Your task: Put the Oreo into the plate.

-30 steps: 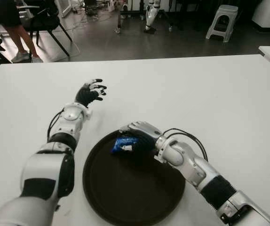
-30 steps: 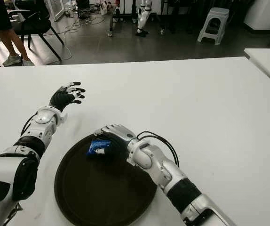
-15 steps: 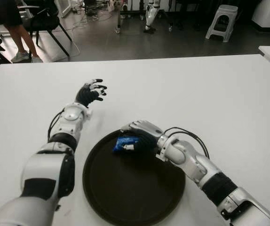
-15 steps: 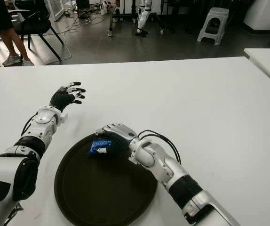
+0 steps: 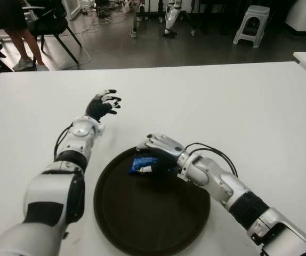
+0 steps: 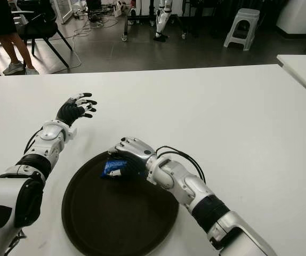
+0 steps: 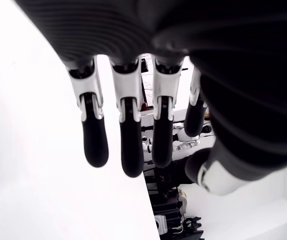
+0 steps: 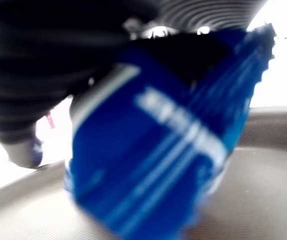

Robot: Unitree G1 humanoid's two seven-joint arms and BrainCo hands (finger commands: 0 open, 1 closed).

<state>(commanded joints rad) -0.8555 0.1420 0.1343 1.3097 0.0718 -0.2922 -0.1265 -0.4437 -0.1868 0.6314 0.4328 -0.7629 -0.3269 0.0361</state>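
Your right hand is curled around the Oreo, a blue packet gripped under its palm with the fingers wrapped over the top. In the right wrist view the packet fills most of the frame, pinned against the black palm, with the dark plate surface showing just below it. Whether the packet's lower edge touches the plate you cannot tell from these views.

The hand and the Oreo sit over the far part of the plate, just inside its rim. The plate is round, dark brown, with a low raised edge, and it lies on the white bench close to the robot's body. The right forearm crosses the plate's right edge, with a black cable looping off it beside the rim.

Your left hand shows beyond the plate and to its left, well apart from it. Its fingers are spread and loose, holding nothing, and they hang clear over the bare bench top.

Past the bench's far edge, well beyond the plate, you can see a dark floor, a chair with a person's legs next to it, and a grey stool.
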